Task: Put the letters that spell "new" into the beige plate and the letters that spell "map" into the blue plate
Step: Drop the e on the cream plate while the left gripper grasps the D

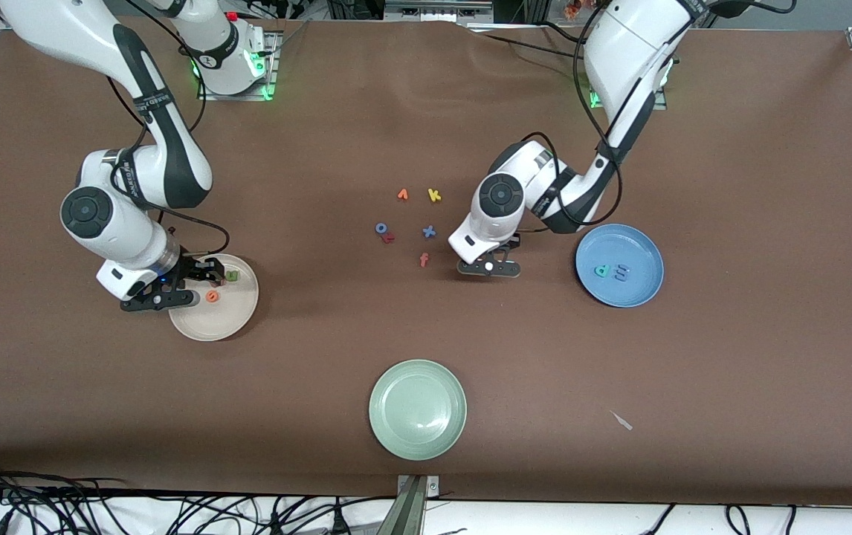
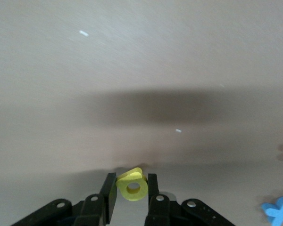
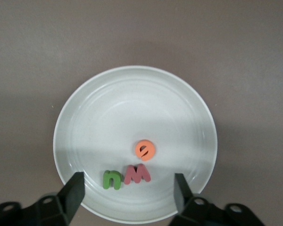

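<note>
I've got the left gripper [image 2: 132, 188] pinching the yellow p [image 2: 132, 186] tight at the table, right gripper [image 3: 128, 193] spread wide over the beige plate [image 3: 108, 108], green n [image 3: 112, 180], pink w [image 3: 137, 174] and orange e [image 3: 144, 149] lying loose inside

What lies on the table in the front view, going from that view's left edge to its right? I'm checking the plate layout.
Beige plate → green plate → blue plate.

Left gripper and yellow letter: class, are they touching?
Touching. The left wrist view shows the left gripper with both fingers pressed against the sides of the yellow letter, no gap showing.
</note>
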You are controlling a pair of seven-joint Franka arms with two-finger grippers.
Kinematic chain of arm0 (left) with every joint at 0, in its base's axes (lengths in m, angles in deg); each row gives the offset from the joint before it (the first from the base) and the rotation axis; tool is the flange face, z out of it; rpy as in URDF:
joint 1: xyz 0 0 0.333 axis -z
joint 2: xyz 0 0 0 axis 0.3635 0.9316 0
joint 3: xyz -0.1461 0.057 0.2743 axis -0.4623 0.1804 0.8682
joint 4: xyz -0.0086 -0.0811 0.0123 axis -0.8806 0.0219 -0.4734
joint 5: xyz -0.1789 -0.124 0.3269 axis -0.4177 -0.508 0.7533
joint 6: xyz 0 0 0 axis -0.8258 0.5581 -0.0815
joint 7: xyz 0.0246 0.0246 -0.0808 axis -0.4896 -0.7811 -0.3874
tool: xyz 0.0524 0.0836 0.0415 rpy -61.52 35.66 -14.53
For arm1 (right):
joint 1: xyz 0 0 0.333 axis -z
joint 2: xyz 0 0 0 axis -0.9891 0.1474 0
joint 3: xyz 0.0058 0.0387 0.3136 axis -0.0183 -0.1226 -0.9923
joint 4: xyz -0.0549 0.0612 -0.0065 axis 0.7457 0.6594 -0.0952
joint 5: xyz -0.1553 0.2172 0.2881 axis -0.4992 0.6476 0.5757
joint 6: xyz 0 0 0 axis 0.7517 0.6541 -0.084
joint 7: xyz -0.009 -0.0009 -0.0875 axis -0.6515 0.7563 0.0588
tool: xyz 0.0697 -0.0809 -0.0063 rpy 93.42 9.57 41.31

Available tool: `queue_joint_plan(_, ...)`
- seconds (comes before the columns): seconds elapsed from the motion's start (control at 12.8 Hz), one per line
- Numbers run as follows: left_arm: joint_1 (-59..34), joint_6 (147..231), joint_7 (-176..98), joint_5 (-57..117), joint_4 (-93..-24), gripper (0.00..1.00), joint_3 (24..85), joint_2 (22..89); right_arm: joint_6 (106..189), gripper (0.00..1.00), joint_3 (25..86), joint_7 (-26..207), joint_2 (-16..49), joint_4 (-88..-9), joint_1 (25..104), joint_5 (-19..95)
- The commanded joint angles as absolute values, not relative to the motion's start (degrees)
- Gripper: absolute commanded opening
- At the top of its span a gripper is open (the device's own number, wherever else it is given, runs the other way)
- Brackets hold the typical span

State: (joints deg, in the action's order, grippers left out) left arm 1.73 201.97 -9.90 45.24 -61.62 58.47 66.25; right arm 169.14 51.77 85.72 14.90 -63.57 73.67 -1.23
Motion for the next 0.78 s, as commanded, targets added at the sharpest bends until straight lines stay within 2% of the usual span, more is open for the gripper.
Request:
queue_joint_plan(0.0,-3.6,195.7,-20.1,44.7,-62.1,0.09,58.3,61.9,164.2,1.00,51.9,85.8,13.5,-59.6,73.6,-0.2)
queue_joint_plan(0.31,-11.3,188.0,-33.2,44.6,-62.2,0.09,58.4,58.2,146.6,1.00,51.5,85.8,10.3,-48.4,73.6,-0.7)
queue_joint_plan(0.71,-21.1,184.6,-45.8,44.8,-63.1,0.10,58.4,57.3,137.7,1.00,49.0,86.1,1.7,-46.6,77.7,-1.2)
